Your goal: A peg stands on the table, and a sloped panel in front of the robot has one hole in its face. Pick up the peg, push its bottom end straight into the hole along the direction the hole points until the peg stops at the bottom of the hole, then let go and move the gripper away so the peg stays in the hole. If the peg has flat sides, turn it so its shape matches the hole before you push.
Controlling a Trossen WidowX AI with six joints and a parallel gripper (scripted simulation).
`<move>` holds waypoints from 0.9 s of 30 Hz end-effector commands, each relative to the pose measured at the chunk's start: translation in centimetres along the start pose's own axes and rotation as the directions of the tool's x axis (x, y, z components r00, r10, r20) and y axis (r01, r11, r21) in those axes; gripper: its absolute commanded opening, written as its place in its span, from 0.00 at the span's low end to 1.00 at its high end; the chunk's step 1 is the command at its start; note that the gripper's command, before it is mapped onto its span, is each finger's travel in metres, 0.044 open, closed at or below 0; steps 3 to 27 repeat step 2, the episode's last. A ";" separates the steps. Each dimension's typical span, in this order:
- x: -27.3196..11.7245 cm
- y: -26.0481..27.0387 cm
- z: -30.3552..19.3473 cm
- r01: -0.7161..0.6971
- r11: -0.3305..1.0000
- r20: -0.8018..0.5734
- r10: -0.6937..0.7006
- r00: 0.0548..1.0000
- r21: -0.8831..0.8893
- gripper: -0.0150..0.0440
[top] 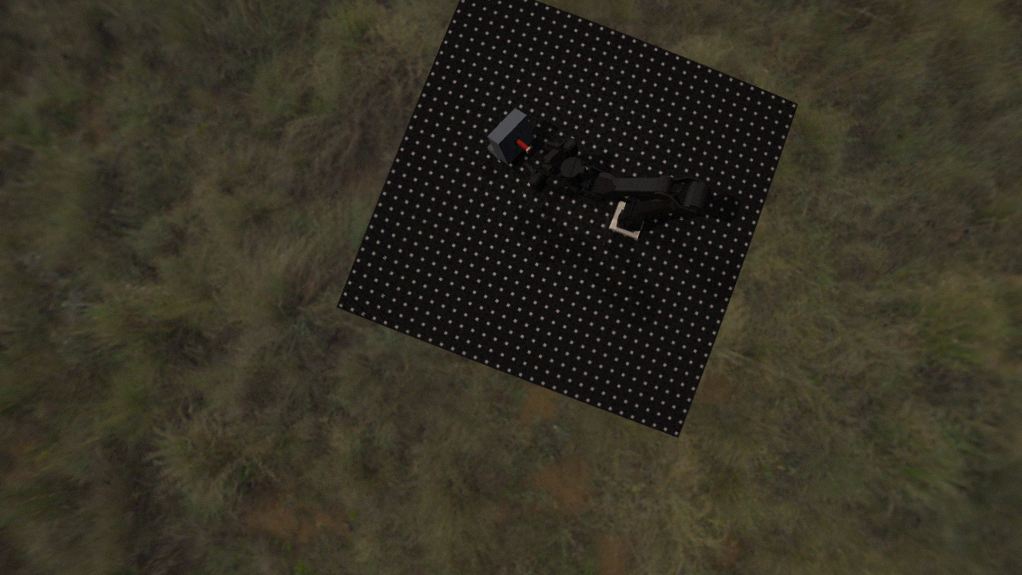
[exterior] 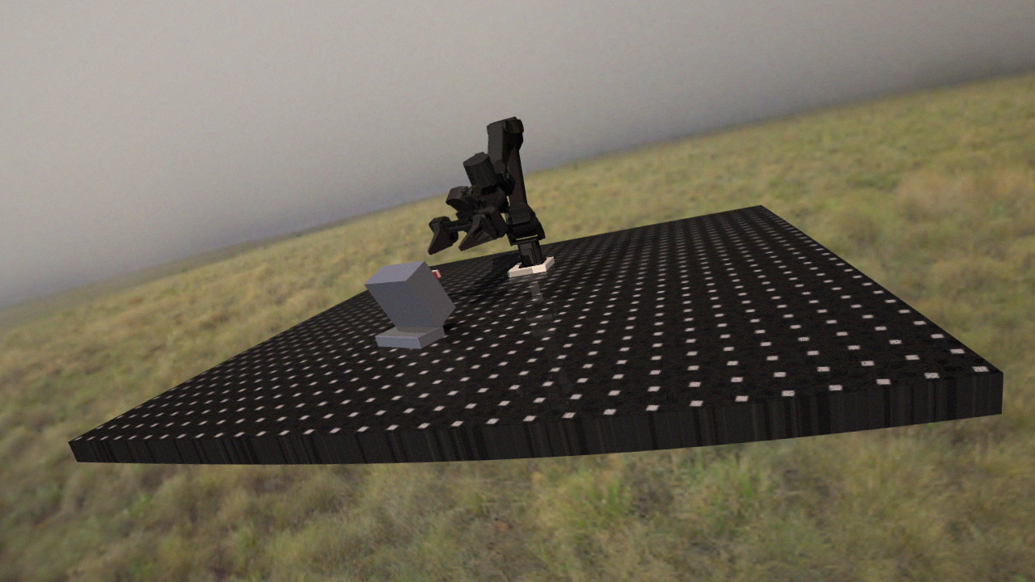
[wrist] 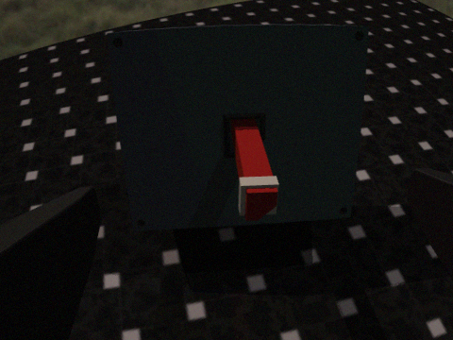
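Note:
The red square-sided peg with a white band near its outer end stands out of the hole in the sloped panel. Its inner end is inside the hole, so how deep it reaches is hidden. My gripper is open and empty, back from the panel and off the peg's outer end. In the wrist view its dark fingers show at the left and right edges, wide of the peg and not touching it.
The panel's low foot rests on the black dotted table. The arm reaches back from the panel to its pale base plate. The table's edges drop off to grass on all sides.

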State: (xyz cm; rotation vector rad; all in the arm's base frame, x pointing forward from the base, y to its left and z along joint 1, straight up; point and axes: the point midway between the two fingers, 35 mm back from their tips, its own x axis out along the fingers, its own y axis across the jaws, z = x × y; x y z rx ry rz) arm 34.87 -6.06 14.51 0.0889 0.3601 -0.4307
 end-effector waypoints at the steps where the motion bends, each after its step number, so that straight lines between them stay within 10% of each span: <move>1: -0.4 0.0 0.0 0.001 1.000 0.001 -0.001 1.000 0.003 1.00; 27: -0.5 0.0 0.0 0.001 1.000 0.001 -0.001 1.000 0.003 1.00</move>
